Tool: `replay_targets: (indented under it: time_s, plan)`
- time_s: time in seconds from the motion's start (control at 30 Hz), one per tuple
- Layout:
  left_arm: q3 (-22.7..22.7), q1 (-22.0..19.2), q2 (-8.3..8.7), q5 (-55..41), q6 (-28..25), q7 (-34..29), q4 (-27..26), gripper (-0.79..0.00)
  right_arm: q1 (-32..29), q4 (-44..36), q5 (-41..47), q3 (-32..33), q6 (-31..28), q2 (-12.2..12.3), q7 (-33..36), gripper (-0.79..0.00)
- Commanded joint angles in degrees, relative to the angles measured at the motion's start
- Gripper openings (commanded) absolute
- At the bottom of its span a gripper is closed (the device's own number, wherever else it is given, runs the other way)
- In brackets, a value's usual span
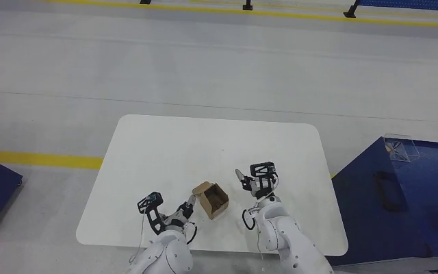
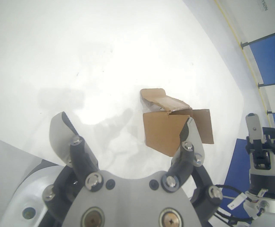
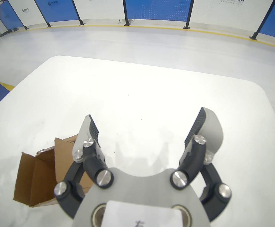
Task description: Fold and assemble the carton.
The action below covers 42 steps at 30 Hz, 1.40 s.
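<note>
A small brown carton [image 1: 211, 198] stands on the white table [image 1: 205, 137] near its front edge, its top open and its flaps loose. My left gripper [image 1: 171, 204] is just left of it and open. In the left wrist view one finger [image 2: 190, 129] sits at the carton's [image 2: 161, 133] near corner; I cannot tell whether it touches. Nothing lies between the fingers of the left gripper [image 2: 123, 120]. My right gripper [image 1: 254, 172] hovers open to the right of the carton and a little behind it. In the right wrist view the right gripper [image 3: 148, 120] is empty, with the carton [image 3: 36, 172] beside one finger.
A blue panel structure [image 1: 390, 192] stands off the table's right side. The table's rounded front edge [image 1: 205, 244] runs close below the arms. Bare tabletop spreads behind the carton. Blue barrier panels [image 3: 150, 8] line the far side of the floor.
</note>
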Motion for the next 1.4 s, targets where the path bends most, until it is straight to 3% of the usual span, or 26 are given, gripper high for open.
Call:
replay_targets:
  time_s: [0.0,0.27,0.4,0.57,0.97,1.37]
  plan:
    - [0.18,-0.08,-0.31,2.84,0.0,-3.13,0.58,0.0,0.28,1.65,-4.77,-0.73,-1.44,0.2,0.47,0.0]
    - [1.44,-1.62,-2.39,12.29,0.0,-12.2,3.38,0.0,1.9,5.79,-6.78,-4.12,-0.72,-0.95,-0.08,0.0]
    - [2.04,-2.61,-3.78,15.62,0.0,-15.12,4.3,0.0,2.69,6.79,-5.49,-5.47,-6.03,-1.27,1.78,0.0]
    - [2.1,-3.45,-5.59,19.02,0.0,-17.85,6.61,0.0,2.68,6.9,-5.74,-5.85,-7.74,-1.47,2.24,0.0]
    - [1.13,-4.28,-9.12,28.32,0.0,-25.13,11.29,0.0,2.87,8.0,-7.52,-6.5,-6.79,-2.11,4.24,0.0]
    - [0.45,-3.2,-12.54,33.75,0.0,-29.4,10.57,0.0,4.18,8.44,-10.44,-7.03,-2.81,-3.03,4.14,0.0]
